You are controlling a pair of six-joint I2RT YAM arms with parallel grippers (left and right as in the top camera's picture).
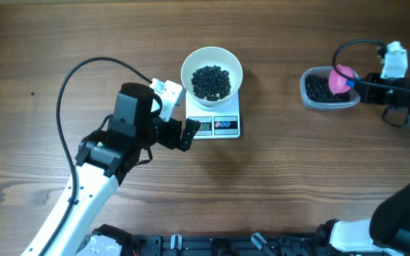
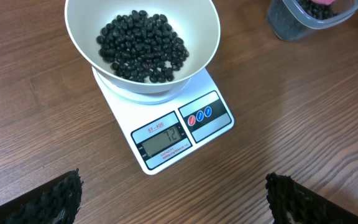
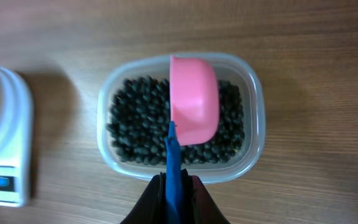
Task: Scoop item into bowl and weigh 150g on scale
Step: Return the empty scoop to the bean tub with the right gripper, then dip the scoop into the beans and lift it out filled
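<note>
The white bowl (image 1: 212, 73) (image 2: 143, 46) holds a heap of small black beans (image 1: 211, 82) (image 2: 143, 46) and rests on the white square scale (image 1: 216, 126) (image 2: 179, 130), whose display is lit. My left gripper (image 1: 186, 134) (image 2: 173, 199) hovers open just left of the scale's front, nothing between its fingers. My right gripper (image 1: 365, 84) (image 3: 176, 183) is shut on the blue handle of a pink scoop (image 1: 341, 78) (image 3: 194, 107). The scoop's back faces up over the clear plastic container (image 1: 329, 89) (image 3: 179, 121) of black beans.
A black cable (image 1: 98, 67) loops over the wooden table behind the left arm. The right arm's body (image 1: 404, 85) occupies the right edge. The bean container (image 2: 312, 15) shows at the top right of the left wrist view.
</note>
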